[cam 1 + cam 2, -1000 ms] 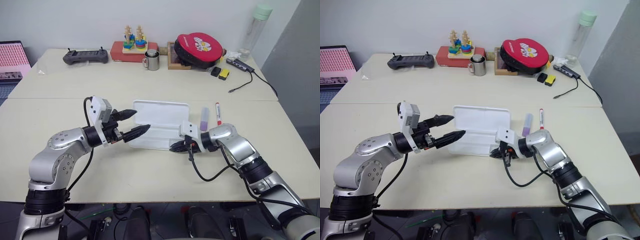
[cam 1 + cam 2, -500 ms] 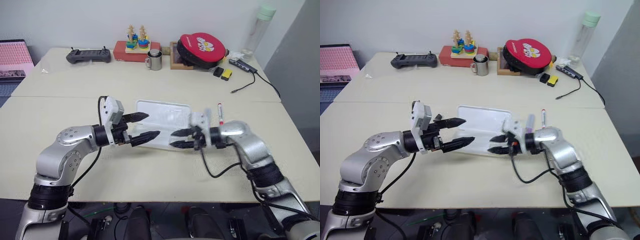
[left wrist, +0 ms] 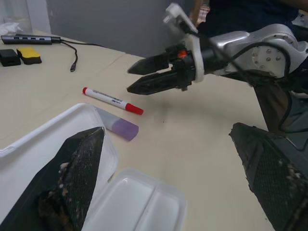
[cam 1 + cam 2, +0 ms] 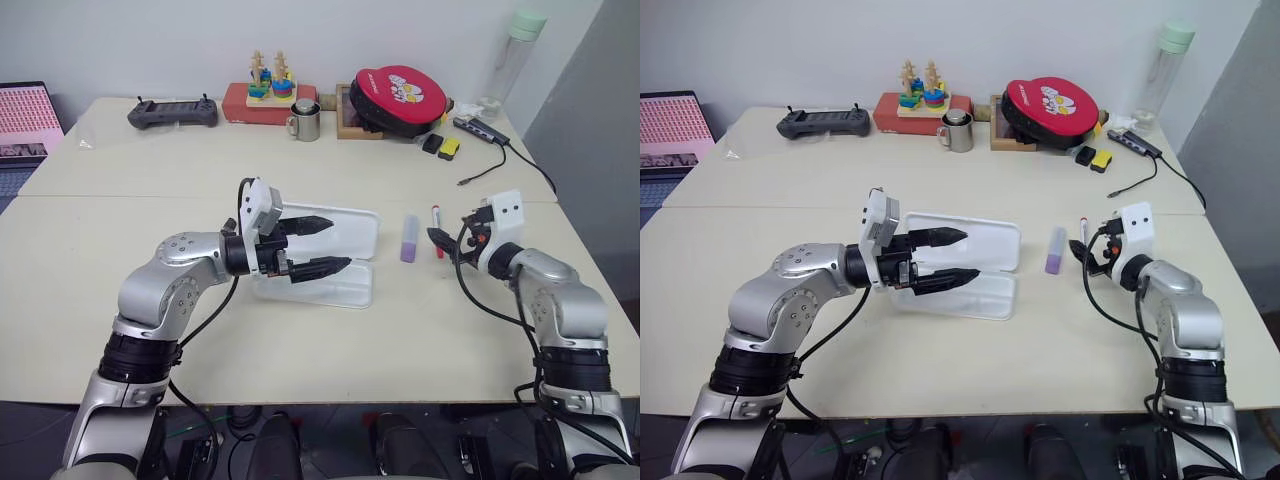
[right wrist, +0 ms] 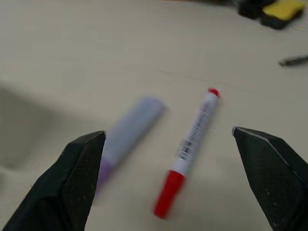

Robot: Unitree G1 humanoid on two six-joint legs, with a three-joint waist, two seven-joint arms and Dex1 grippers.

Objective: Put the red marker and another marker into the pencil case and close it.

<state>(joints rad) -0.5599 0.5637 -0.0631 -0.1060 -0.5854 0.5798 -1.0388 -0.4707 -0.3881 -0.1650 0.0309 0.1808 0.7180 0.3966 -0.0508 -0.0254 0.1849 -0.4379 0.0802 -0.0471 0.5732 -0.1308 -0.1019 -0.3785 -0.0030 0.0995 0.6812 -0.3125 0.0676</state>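
**White pencil case lay open as both hands stood empty over the worktop**

White plastic marked the centre of the scene, where the pencil case [image 4: 325, 255] lay open on the cream worktop [image 4: 300, 340], its lid raised on the far side and its moulded tray empty on the near side. The robot's left hand [image 4: 322, 246] reached in from the left with its two black fingers spread wide, one over the lid and one over the tray, holding nothing. Just right of the case, the lilac marker [image 4: 409, 238] and the red marker [image 4: 436, 218] lay side by side on the worktop, close together but not touching, both pointing toward the robot. The right hand [image 4: 441, 240] hung at the right of the pair, near the red marker, its fingers also parted wide and empty. Along the far edge of the worktop stood a red round pouch [image 4: 398, 97], a metal mug [image 4: 304, 121], a stacking toy [image 4: 268, 80], a black controller [image 4: 171, 112] and a tall bottle [image 4: 510, 60].
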